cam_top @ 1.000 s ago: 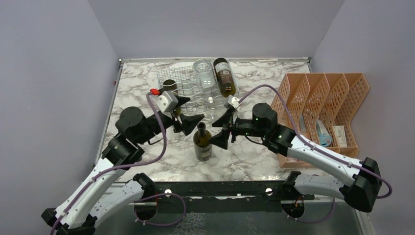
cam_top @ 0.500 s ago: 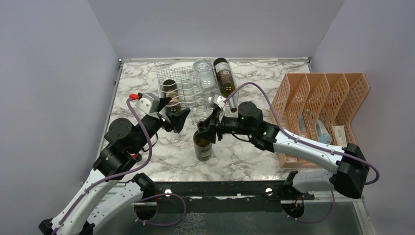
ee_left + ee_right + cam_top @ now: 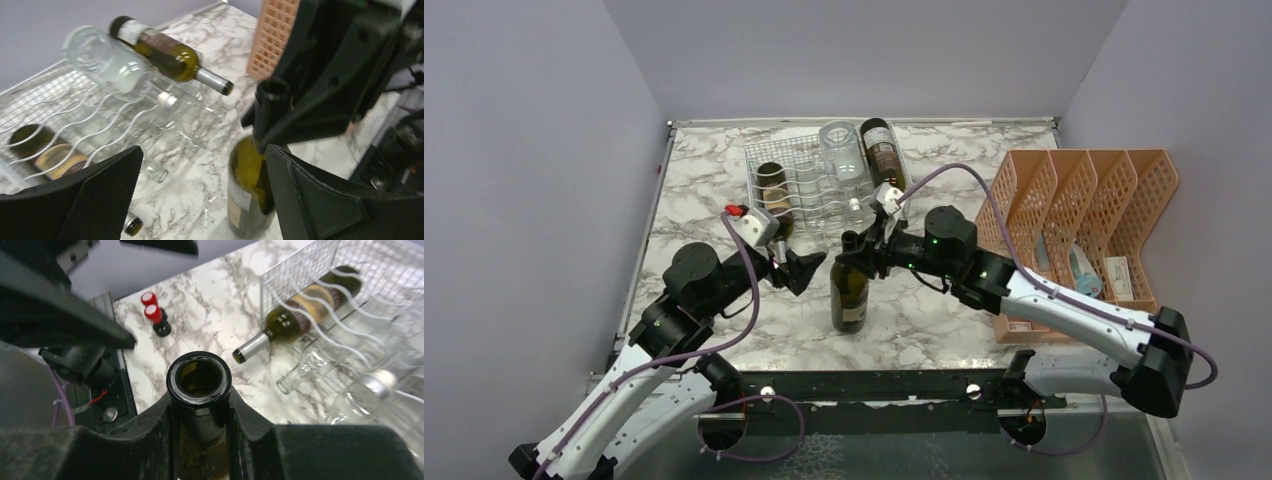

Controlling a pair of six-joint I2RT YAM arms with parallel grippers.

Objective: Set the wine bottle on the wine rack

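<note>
The wine bottle, dark green with a pale label, stands upright on the marble table in front of the wine rack. My right gripper is shut on its neck just under the open mouth, one finger on each side of the neck. My left gripper hangs open just left of the bottle and does not touch it. In the left wrist view the bottle is beyond the fingertips, partly hidden behind the right finger.
The white wire rack holds a dark bottle, a clear bottle and a labelled green bottle. Bottle necks stick out of its front. An orange perforated divider tray stands at the right.
The right gripper came in from the right and shut on the bottle's neck. The left gripper drew back from the neck and opened wider.
</note>
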